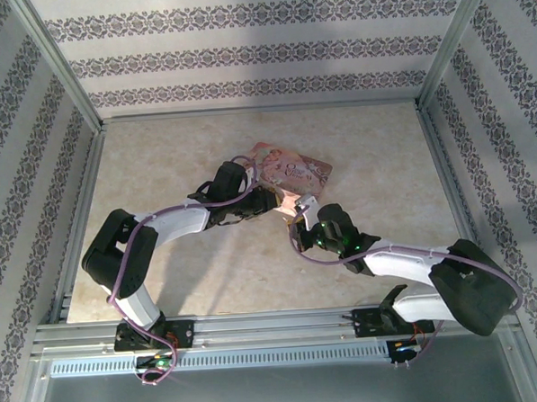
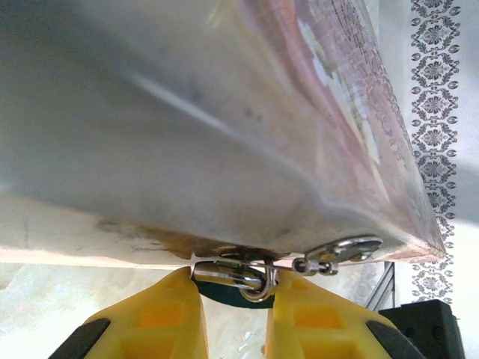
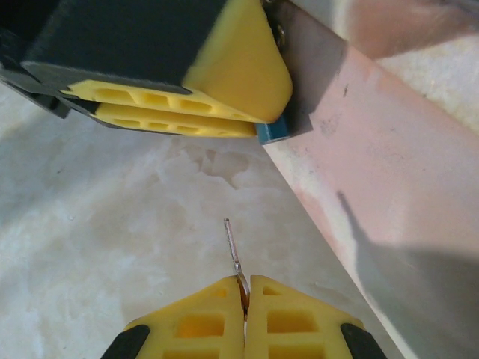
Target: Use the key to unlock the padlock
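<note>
So the padlock (image 2: 224,292) sits right between the yellow fingers of the left gripper (image 2: 233,275). In the left wrist view its silvery top and a bit of dark teal body are wedged in the gap, tucked up against the lower edge of the pink tin (image 2: 224,134). The jaws are closed in on it from both sides, so I'd call that a grip on the lock. A small metal ring (image 2: 337,250) hangs off the tin's edge just to the right.

From the right wrist view, the right gripper (image 3: 245,283) has its jaws pinched tight on the key (image 3: 231,243), with the thin blade sticking out toward the far side. The padlock (image 3: 272,132) is only a teal corner poking out past the left gripper (image 3: 262,118), touching the tin (image 3: 389,172). Key tip and lock are apart, with bare table (image 3: 112,224) between them.

From the top camera, both grippers meet at the near edge of the tin (image 1: 294,171), around mid-table.
</note>
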{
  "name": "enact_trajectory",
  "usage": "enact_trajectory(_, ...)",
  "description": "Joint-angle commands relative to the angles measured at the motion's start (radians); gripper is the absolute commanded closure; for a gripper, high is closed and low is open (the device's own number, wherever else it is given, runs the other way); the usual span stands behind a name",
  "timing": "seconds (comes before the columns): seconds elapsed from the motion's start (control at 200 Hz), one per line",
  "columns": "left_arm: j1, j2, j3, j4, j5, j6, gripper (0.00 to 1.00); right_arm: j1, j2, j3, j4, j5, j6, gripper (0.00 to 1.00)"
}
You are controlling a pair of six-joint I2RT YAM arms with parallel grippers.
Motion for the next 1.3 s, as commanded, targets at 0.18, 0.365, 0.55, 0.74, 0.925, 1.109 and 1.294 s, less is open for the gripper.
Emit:
enact_trajectory(0.18, -0.026, -0.056, 0.043, 0.007, 0.029, -0.019, 0.82, 0.01, 0.059, -0.017, 0.156, 0.066, -0.014, 1.0)
enact_trajectory(0.365, -0.031, -0.054, 0.044, 0.011, 0.027, -0.022, 0.82, 0.005, 0.096, -0.014, 0.201, 0.063, -0.018, 1.0)
enact_trajectory(0.55, -0.033, -0.055, 0.04, 0.011, 0.027, -0.023, 0.82, -0.016, 0.113, -0.003, 0.224, 0.054, -0.029, 1.0)
enact_trajectory(0.74, -0.034, -0.054, 0.04, 0.012, 0.025, -0.024, 0.82, -0.029, 0.13, 0.006, 0.244, 0.052, -0.035, 1.0)
enact_trajectory(0.925, -0.036, -0.056, 0.033, 0.016, 0.022, -0.024, 0.82, -0.03, 0.139, 0.008, 0.256, 0.057, -0.038, 1.0)
enact_trajectory(1.109, -0.037, -0.057, 0.026, 0.015, 0.019, -0.025, 0.82, -0.032, 0.146, 0.006, 0.26, 0.06, -0.037, 1.0)
enact_trajectory(1.294, -0.039, -0.056, 0.026, 0.016, 0.022, -0.025, 0.83, -0.034, 0.149, 0.009, 0.292, 0.064, -0.035, 1.0)
